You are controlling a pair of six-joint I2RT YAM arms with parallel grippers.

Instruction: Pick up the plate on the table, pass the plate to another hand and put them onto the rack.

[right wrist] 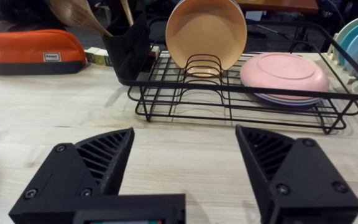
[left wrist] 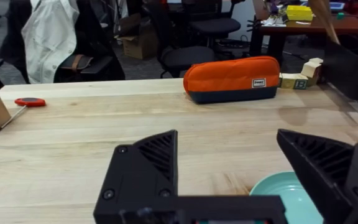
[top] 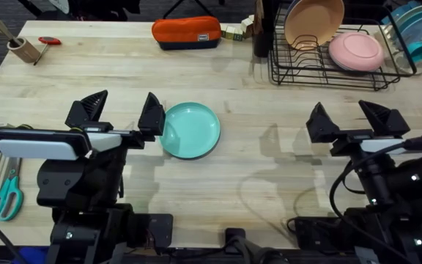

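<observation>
Overhead, the left gripper (top: 121,108) hangs with fingers spread, well above the teal plate (top: 190,130) lying flat mid-table (top: 255,169). The right gripper (top: 348,117) is spread too, near the rack (top: 328,70).

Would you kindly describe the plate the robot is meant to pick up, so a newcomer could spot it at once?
On the wooden table, look near the middle, just beside the left gripper. There the teal plate lies flat on the bare wood. Unlike the peach plate and pink plate, it is outside the black wire rack.
</observation>
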